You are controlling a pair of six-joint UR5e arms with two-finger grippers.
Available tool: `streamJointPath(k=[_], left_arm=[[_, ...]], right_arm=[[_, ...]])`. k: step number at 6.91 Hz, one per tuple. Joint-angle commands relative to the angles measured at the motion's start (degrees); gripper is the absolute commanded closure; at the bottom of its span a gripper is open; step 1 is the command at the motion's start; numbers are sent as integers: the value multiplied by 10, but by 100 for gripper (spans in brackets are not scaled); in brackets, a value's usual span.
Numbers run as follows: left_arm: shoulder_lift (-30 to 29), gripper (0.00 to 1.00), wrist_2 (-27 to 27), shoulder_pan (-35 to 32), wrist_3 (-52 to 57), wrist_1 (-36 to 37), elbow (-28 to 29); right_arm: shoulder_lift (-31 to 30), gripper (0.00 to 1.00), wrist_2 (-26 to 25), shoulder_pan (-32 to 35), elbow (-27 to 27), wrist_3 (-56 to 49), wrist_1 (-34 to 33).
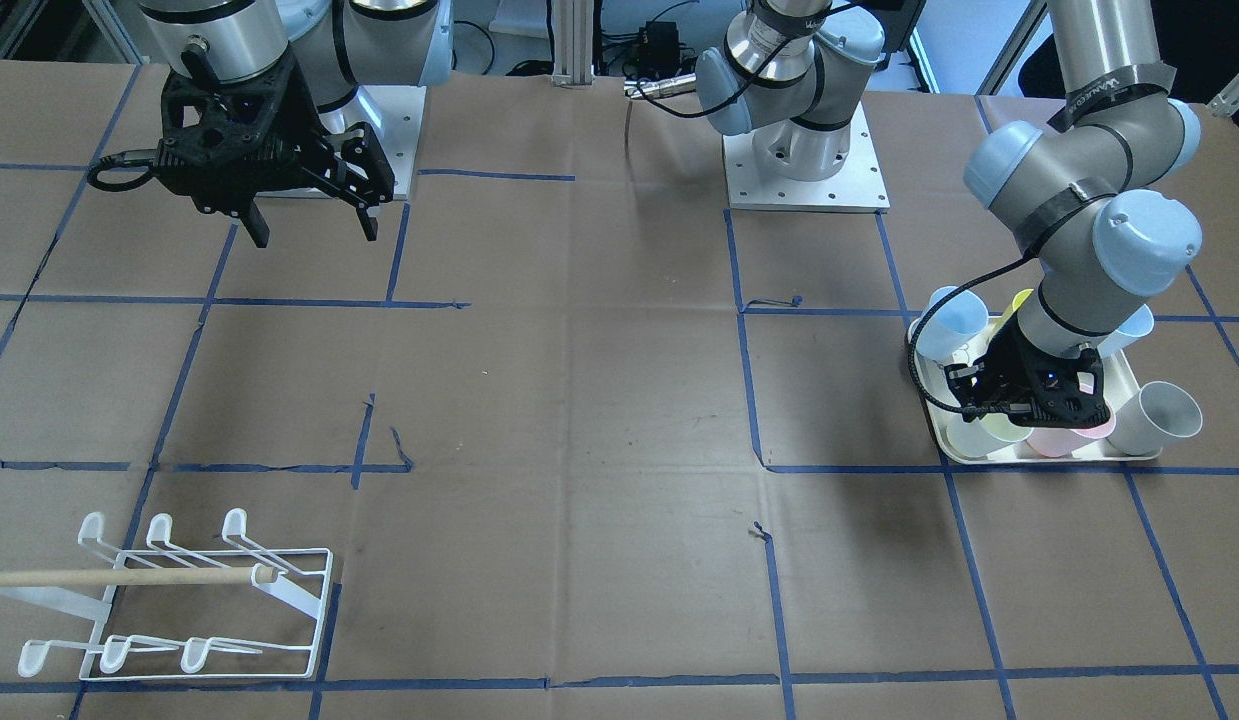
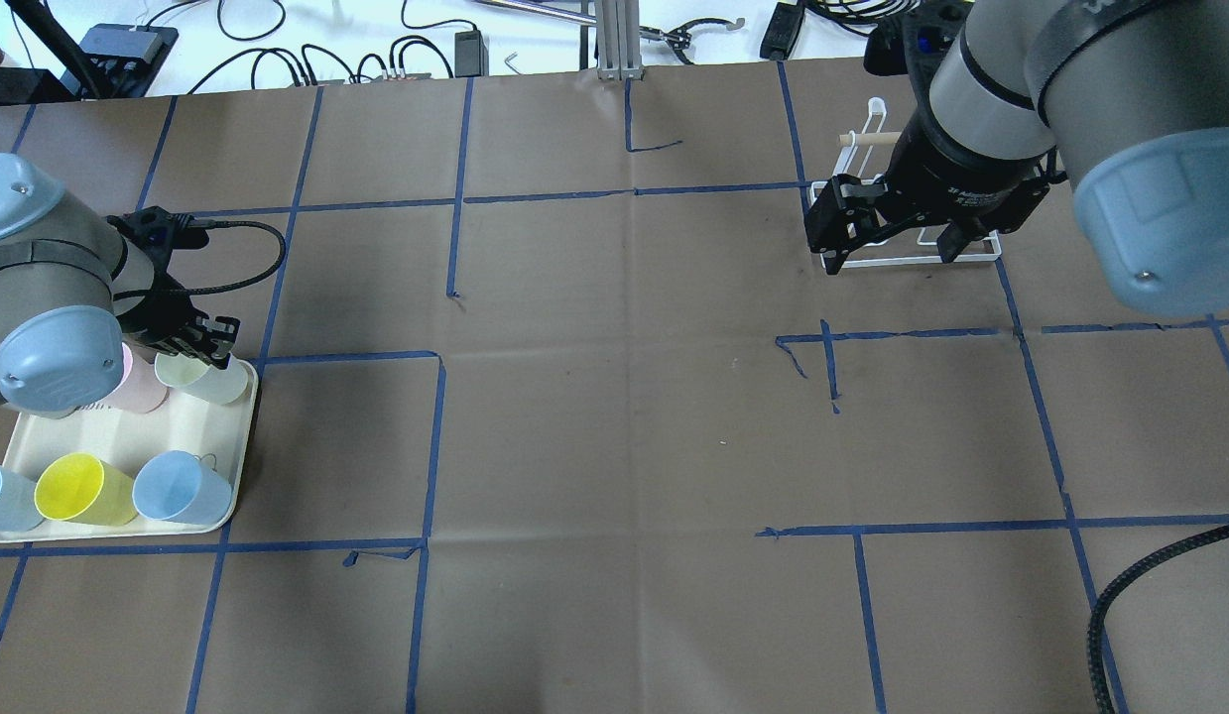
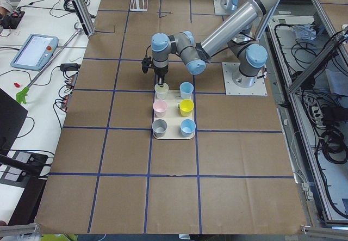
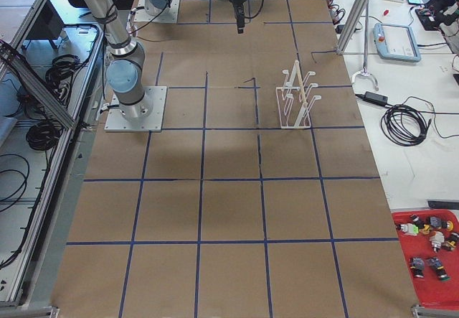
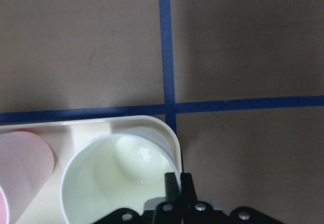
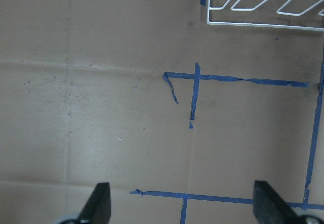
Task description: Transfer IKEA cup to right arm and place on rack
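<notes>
My left gripper [image 5: 177,181] is shut on the rim of a pale green cup [image 5: 116,178], one finger inside and one outside. The cup stands upright in the far corner of a cream tray [image 2: 227,466]. The overhead view shows the same gripper [image 2: 202,347] and cup [image 2: 205,379]. My right gripper [image 2: 887,238] is open and empty, hanging high above the table in front of the white wire rack [image 2: 912,260]. Its fingers stand wide apart in the right wrist view [image 6: 185,209]. The rack [image 1: 179,600] holds no cup.
The tray also holds a pink cup [image 2: 138,389], a yellow cup [image 2: 78,488], two blue cups [image 2: 178,488] and a grey one [image 1: 1164,415]. Brown paper with blue tape lines [image 2: 634,190] covers the table. The arm bases [image 1: 804,160] stand at the robot's edge.
</notes>
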Motion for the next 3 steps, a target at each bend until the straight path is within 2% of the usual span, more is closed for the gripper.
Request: streamJointPath(k=[1,3], left_arm=[[33,100,-1,-1,-2,-68,46],[39,100,4,-3,-1,-239,177]], right_arm=[[0,0,1,-1,1,0,0],[0,0,2,0,1,-1,0]])
